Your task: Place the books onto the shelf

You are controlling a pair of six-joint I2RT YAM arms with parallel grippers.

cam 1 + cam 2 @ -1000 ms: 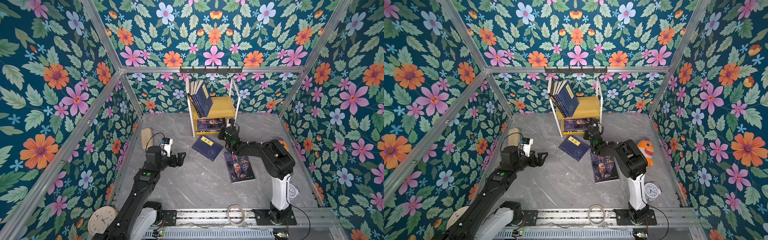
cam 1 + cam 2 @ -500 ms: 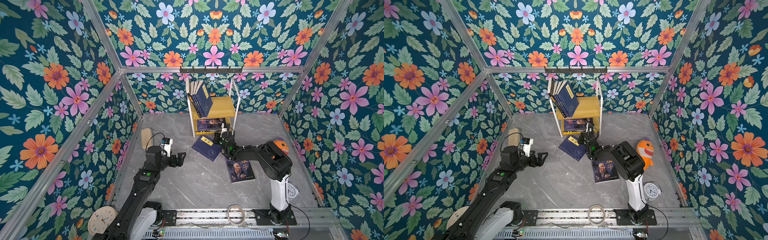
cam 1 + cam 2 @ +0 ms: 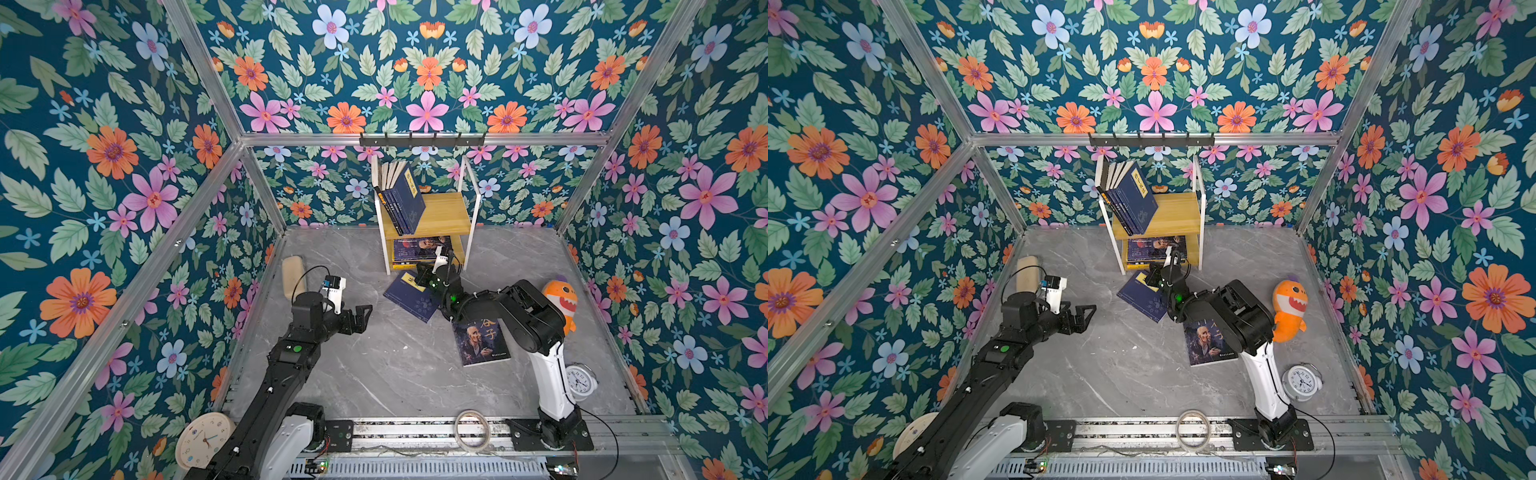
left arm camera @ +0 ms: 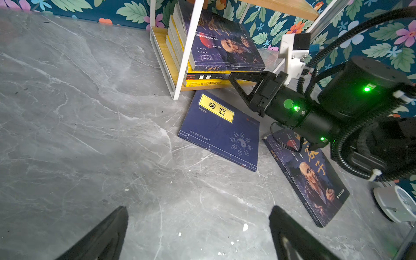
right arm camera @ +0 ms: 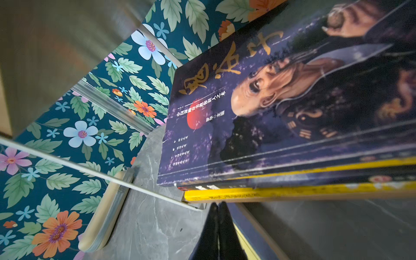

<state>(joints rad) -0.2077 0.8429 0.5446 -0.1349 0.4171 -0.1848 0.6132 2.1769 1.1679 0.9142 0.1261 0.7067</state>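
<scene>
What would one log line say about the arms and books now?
left gripper open | right gripper shut over navy book by shelf | portrait book flat on floor | both shelf tiers hold books

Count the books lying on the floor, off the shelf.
2: the navy book flat in front of the shelf, and the old-man portrait book beside it, partly under the right arm. No others visible.

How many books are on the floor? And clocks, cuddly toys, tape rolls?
Books on the floor: 2, the navy book and the old-man book
Clocks: 2, the white alarm clock and the round clock
Cuddly toys: 1, the orange plush
Tape rolls: 1, the clear tape roll
Total: 6
</scene>
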